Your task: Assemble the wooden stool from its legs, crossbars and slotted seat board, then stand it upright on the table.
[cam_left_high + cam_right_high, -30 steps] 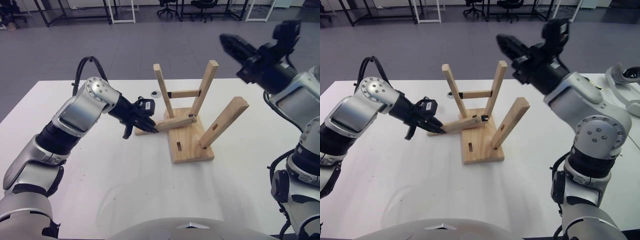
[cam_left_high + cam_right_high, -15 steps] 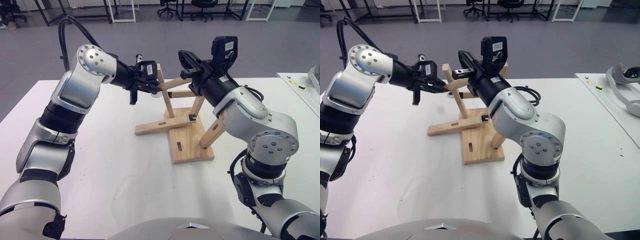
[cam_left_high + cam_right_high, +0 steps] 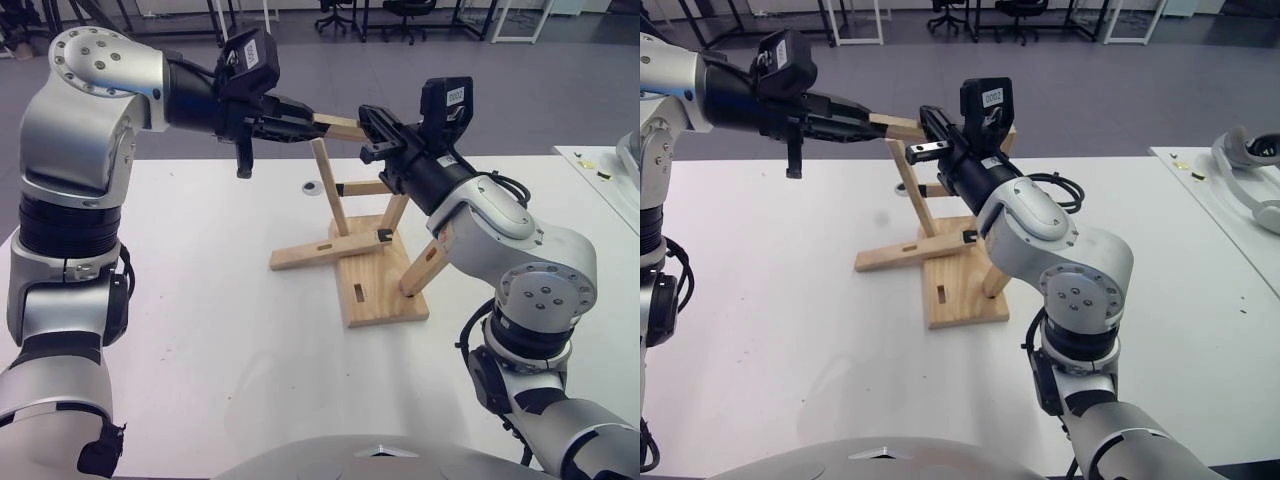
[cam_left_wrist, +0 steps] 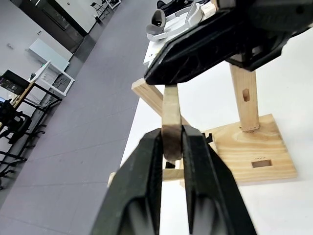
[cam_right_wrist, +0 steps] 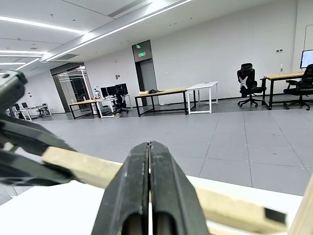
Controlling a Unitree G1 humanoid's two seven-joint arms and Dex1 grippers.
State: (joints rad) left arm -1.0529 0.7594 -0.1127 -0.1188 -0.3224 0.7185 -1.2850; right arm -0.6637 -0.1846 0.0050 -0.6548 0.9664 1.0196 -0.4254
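Left pincer [image 3: 296, 119] clamped on one end of a short pale wooden crossbar [image 3: 335, 125], held level in the air above the stool parts. The bar's free end reaches the right pincer [image 5: 149, 147], whose fingers are pressed together. The bar crosses just beyond their tips, and I cannot tell whether they touch it. Below, on the white surface [image 3: 220, 330], left to right: one square-section wooden leg [image 3: 310, 256] lying flat, its end at the board. Then a tilted standing leg [image 3: 328, 185], joined by a fitted crossbar [image 3: 368, 187] to a second standing leg [image 3: 396, 212]. Then a third leg [image 3: 428, 262], leaning, partly behind the right arm. All of these rise from the rectangular slotted seat board [image 3: 385, 295], which lies flat with one open slot [image 3: 358, 292] showing. Count: four legs (three standing, one loose), two crossbars (one fitted, one in the air), one board. Step in hand, as I judge it: placing the second crossbar, the stool roughly half built. Next move likely calls for bringing the bar down to a leg mortise and pushing it in square. The loose leg, the flip and the standing-up remain.
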